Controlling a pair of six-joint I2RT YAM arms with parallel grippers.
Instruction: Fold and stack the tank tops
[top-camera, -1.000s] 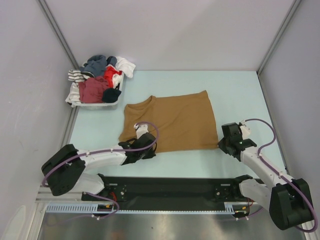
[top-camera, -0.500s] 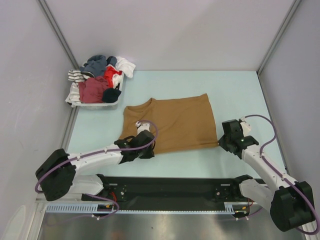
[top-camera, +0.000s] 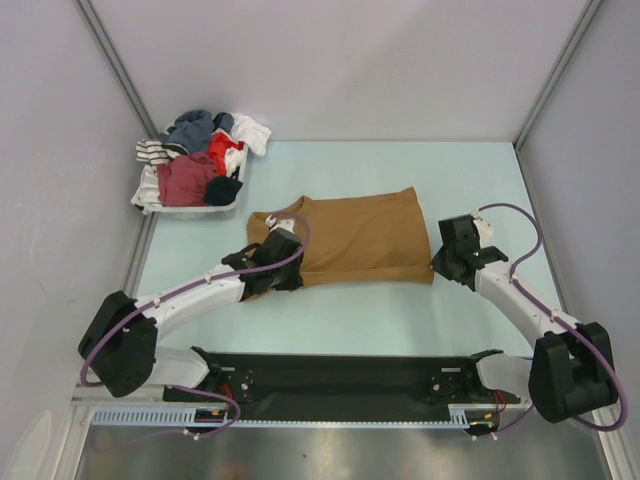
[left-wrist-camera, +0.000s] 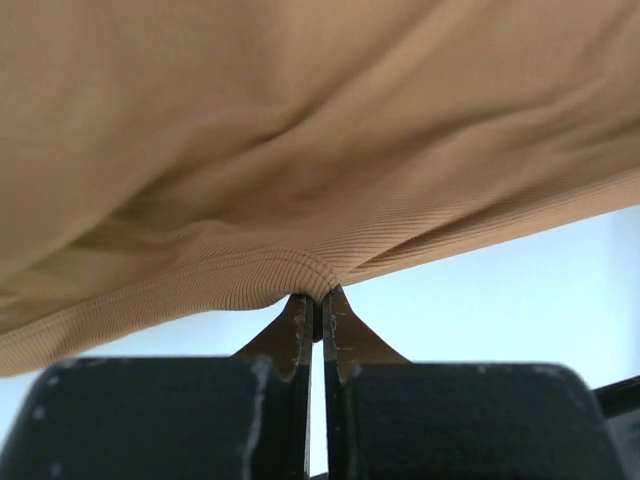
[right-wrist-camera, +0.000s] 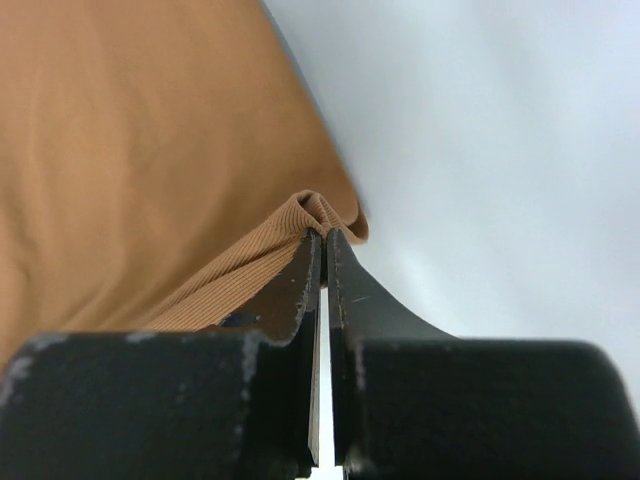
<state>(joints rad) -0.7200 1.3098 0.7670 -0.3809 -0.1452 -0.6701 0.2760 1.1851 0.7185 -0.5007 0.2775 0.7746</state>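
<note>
The tan-brown tank top lies in the middle of the table, its near part lifted and carried toward the far edge. My left gripper is shut on its near-left hem, seen pinched in the left wrist view. My right gripper is shut on the near-right corner, seen pinched in the right wrist view. The ribbed tan cloth fills the left of that view. A dark maroon red top lies among the clothes in the basket at the far left.
A white basket of mixed clothes stands at the far left, with a blue-grey item, a red one and a striped one. Grey walls close in both sides. The pale blue table shows in front of the top.
Both grippers have moved away from the near edge toward the far side, carrying the top's near hem with them. The visible tan cloth is now shorter front to back.
</note>
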